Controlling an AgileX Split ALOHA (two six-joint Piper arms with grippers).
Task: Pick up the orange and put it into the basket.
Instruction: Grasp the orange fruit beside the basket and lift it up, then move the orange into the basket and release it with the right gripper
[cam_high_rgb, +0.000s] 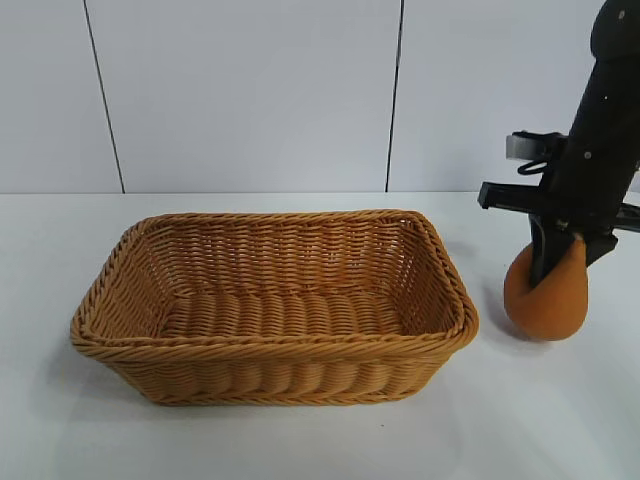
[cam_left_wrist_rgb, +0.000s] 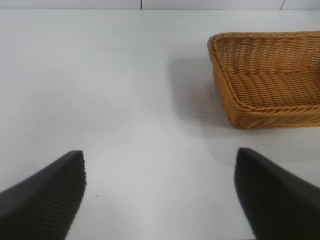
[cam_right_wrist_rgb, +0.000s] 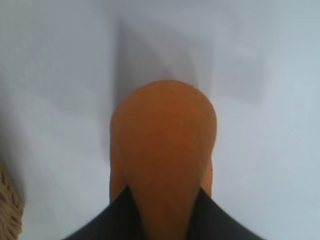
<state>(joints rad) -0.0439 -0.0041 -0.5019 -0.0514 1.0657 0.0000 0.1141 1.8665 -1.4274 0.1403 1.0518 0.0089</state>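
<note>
**Orange pinched beside the basket**

Exterior view: the right gripper (cam_high_rgb: 553, 262) has its jaws closed on the squashed orange (cam_high_rgb: 545, 298), at 3 o'clock from the basket (cam_high_rgb: 272, 345) on the worktop (cam_high_rgb: 560, 410).

Left wrist view: the left gripper (cam_left_wrist_rgb: 160, 192) has its jaws wide apart, holding nothing.

Right wrist view: the orange (cam_right_wrist_rgb: 163, 150) bulges out from the jaws.

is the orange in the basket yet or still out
Still out. The orange hangs pinched in the right gripper beside the basket, past its right end; the basket's inside shows only bare weave.

Orange (cam_high_rgb: 547, 300) top hidden betw. right gripper (cam_high_rgb: 555, 262) fingers; basket (cam_left_wrist_rgb: 265, 75) cut off.
</note>
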